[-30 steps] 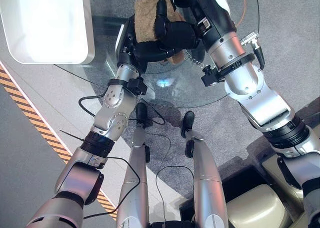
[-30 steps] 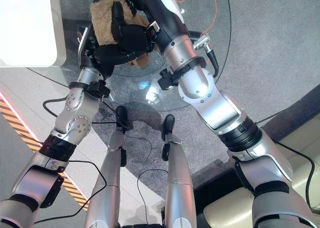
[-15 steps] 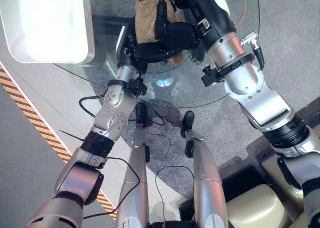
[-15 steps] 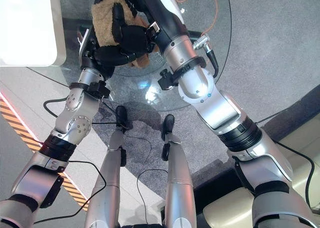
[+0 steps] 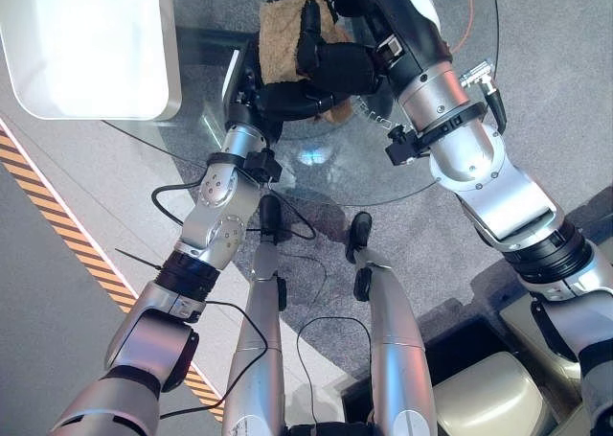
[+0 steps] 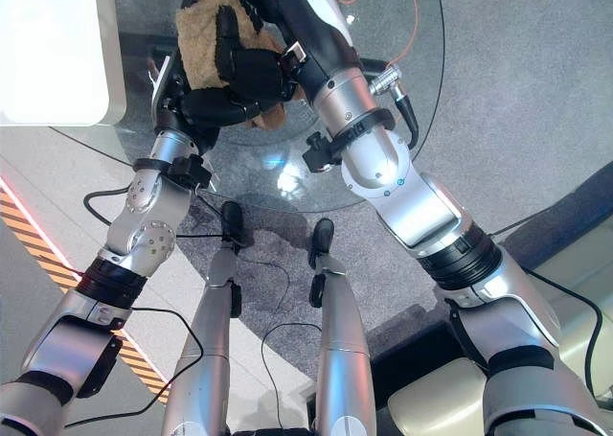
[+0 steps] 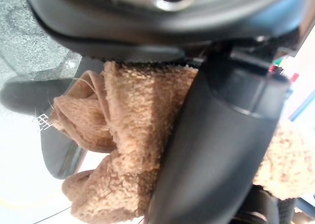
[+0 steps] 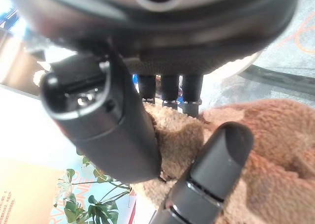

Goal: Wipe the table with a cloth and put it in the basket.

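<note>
Two hands, left hand [image 5: 278,96] and right hand [image 5: 330,62], clasp one cloth [image 5: 283,29].

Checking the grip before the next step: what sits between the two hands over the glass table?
The brown cloth, bunched between the left hand and right hand; both wrist views show fingers curled on it.

Head stereo pair looks steeply down, shares glass table [image 5: 421,158] and both arms. Wrist cams sit very close, both on brown cloth [image 7: 133,135].
</note>
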### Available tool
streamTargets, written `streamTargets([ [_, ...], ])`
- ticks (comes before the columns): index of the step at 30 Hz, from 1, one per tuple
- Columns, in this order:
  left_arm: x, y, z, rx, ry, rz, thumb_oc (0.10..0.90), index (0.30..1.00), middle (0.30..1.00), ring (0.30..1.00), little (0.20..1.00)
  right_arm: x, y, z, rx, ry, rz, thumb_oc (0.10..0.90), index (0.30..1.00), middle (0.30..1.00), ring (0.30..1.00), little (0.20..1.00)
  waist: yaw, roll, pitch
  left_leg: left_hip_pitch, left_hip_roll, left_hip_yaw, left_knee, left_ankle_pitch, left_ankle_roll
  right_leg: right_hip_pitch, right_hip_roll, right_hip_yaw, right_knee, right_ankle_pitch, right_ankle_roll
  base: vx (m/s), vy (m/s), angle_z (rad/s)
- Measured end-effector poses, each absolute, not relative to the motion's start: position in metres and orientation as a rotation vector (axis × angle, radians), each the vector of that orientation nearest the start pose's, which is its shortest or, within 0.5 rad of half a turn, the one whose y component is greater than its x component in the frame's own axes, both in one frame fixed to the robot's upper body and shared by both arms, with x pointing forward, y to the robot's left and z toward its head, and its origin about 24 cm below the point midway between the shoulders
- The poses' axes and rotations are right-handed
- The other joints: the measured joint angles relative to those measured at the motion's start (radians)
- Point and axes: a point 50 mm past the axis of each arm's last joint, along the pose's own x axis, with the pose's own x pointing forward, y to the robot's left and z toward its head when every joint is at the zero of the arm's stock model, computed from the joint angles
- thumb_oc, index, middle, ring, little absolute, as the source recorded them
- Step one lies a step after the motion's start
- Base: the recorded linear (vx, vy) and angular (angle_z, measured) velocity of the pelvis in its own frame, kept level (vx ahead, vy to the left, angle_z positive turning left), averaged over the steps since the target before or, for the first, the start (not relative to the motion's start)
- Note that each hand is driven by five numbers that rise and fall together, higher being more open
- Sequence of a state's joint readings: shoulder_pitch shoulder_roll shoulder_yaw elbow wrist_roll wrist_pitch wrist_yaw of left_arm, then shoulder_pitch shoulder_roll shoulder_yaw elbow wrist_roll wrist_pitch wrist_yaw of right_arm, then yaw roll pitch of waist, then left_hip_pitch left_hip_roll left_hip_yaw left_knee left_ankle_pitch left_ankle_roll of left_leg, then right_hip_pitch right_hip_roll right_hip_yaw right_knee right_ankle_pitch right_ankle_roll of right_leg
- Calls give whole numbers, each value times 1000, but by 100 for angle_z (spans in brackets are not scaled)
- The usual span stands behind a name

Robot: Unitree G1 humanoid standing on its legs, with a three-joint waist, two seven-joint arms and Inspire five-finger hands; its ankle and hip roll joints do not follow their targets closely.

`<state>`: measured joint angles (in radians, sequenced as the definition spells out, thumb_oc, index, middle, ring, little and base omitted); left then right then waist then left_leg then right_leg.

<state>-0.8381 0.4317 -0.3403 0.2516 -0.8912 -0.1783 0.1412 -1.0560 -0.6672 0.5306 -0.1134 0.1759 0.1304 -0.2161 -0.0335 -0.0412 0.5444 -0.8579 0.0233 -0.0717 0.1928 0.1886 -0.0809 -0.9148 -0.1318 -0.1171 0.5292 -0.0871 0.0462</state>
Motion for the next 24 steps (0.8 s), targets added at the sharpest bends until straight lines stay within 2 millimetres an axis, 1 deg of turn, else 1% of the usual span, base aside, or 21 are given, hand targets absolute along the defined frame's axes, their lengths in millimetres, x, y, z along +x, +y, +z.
streamTargets([
  [24, 357, 122, 238, -365, -488, -319, 100, 300, 300, 300, 200, 308, -82, 317, -626, -874, 287, 800, 900, 900, 900, 900, 0, 0, 0, 0, 0, 1, 0, -1, 0, 0, 0, 1, 0, 0, 0, 0, 0, 0],
])
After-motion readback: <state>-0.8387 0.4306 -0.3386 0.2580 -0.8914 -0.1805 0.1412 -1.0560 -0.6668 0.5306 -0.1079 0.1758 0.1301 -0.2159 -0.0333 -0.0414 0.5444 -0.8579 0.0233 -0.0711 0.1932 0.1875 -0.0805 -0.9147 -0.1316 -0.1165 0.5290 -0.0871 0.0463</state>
